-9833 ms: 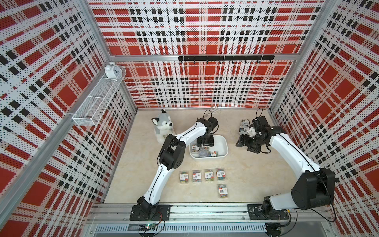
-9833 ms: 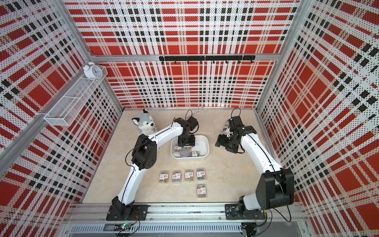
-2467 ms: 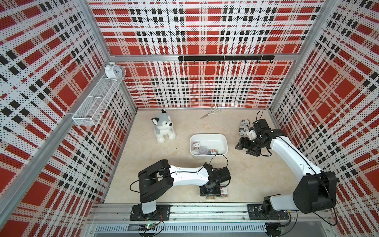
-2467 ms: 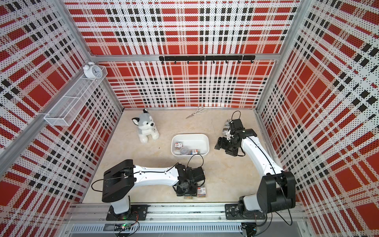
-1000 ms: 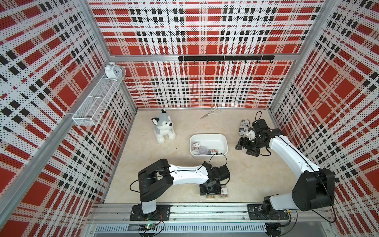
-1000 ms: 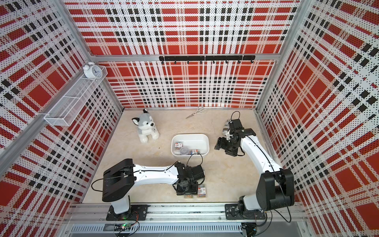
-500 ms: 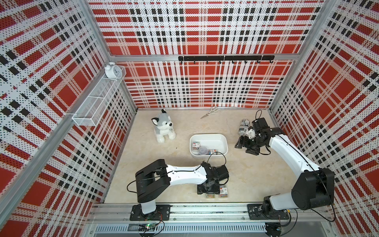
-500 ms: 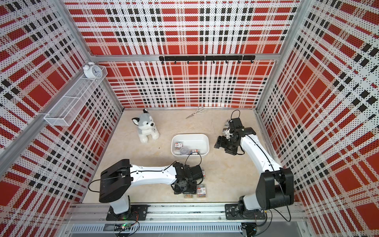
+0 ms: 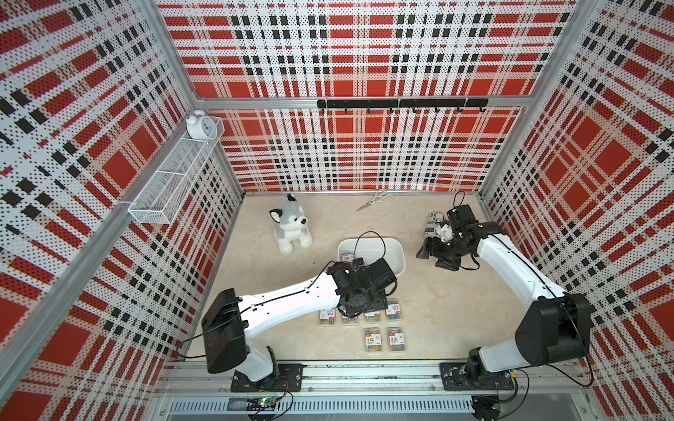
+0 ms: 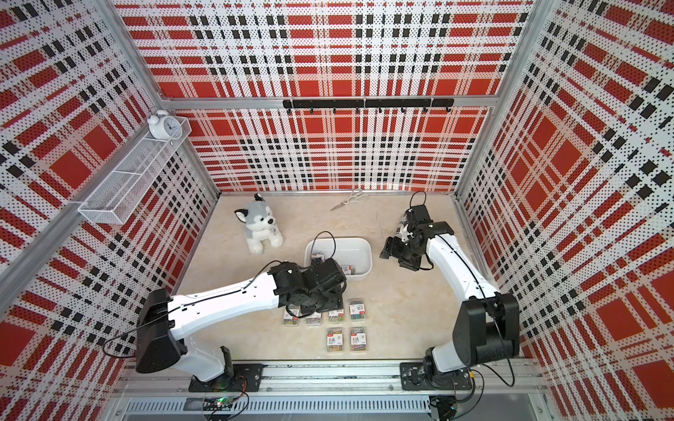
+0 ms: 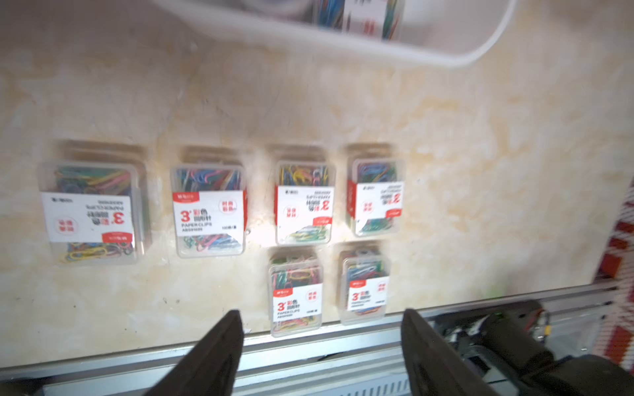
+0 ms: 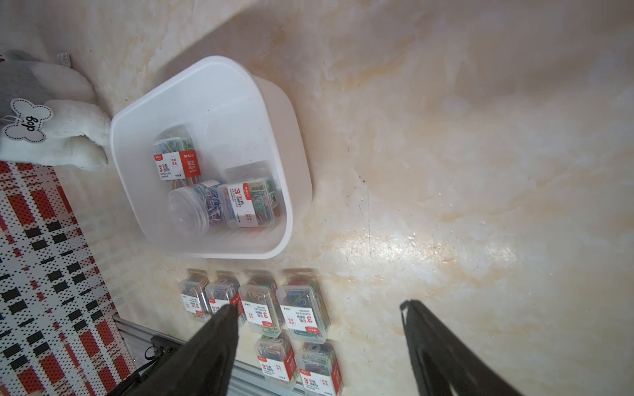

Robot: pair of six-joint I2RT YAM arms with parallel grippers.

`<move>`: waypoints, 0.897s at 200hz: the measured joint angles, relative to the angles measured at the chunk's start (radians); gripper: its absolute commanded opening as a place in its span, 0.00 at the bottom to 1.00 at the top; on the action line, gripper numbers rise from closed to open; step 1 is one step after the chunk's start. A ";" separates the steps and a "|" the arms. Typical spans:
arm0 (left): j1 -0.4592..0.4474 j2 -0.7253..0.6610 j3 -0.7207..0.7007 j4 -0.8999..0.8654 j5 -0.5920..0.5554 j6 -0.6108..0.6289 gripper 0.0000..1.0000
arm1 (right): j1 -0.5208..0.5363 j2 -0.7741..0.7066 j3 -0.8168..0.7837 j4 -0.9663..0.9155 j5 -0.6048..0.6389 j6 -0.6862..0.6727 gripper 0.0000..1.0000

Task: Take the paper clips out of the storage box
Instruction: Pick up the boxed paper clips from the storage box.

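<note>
The white storage box (image 9: 395, 242) (image 12: 212, 103) stands mid-table. Of the paper clips, two clear cases (image 12: 176, 164) (image 12: 250, 202) and a round tub (image 12: 192, 209) lie inside it. Several more cases sit on the table in front of the box, in a row (image 9: 394, 312) (image 11: 209, 212) with two (image 9: 372, 339) (image 10: 358, 339) nearer the edge. My left gripper (image 11: 320, 313) hangs open and empty above those cases, its wrist (image 9: 366, 282) between them and the box. My right gripper (image 12: 319, 308) (image 9: 432, 257) hovers open and empty to the right of the box.
A plush dog (image 9: 291, 227) sits left of the box, and scissors (image 9: 375, 199) lie by the back wall. A printed cylinder (image 9: 434, 224) stands behind the right wrist. A wire basket (image 9: 175, 178) with an alarm clock (image 9: 200, 125) hangs on the left wall. A metal rail (image 9: 364, 371) borders the front edge.
My left gripper has let go of a case in the front pair, opened wider, and lifted back toward the box. The right arm has stayed where it was.
</note>
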 measured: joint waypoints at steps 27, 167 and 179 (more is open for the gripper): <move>0.091 -0.030 0.098 -0.018 -0.046 0.037 0.68 | 0.000 0.000 0.000 0.006 -0.004 0.008 0.81; 0.477 -0.230 0.012 0.181 -0.142 0.096 0.63 | 0.068 0.005 0.030 0.021 -0.063 0.005 0.79; 0.504 -0.212 0.012 0.202 -0.124 0.114 0.64 | 0.085 0.005 0.030 0.011 -0.052 0.000 0.78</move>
